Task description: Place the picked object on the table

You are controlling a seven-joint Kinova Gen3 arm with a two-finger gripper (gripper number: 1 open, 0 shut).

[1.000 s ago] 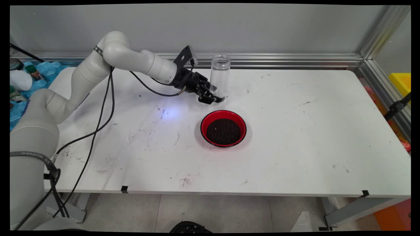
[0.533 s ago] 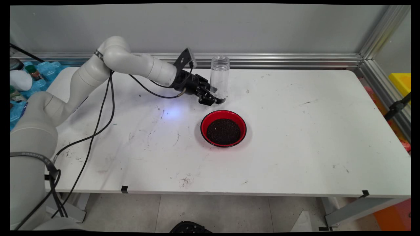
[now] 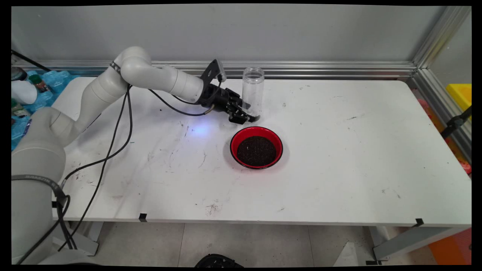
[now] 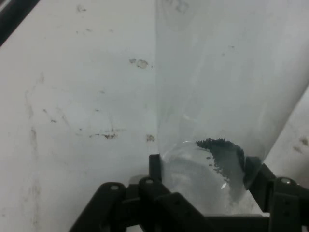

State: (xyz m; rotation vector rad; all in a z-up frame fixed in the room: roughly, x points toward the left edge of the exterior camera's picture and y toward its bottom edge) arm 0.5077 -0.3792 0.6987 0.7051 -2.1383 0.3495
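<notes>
We see the pincer spread about as wide as the clear plastic jar, one finger on each side of its base; the hand view shows the fingers right against the jar's wall near the bottom, where a few dark grains lie inside. The jar stands upright on the white worktop toward its far side. Just in front of it sits a red bowl of dark grains, clear of the pincer.
</notes>
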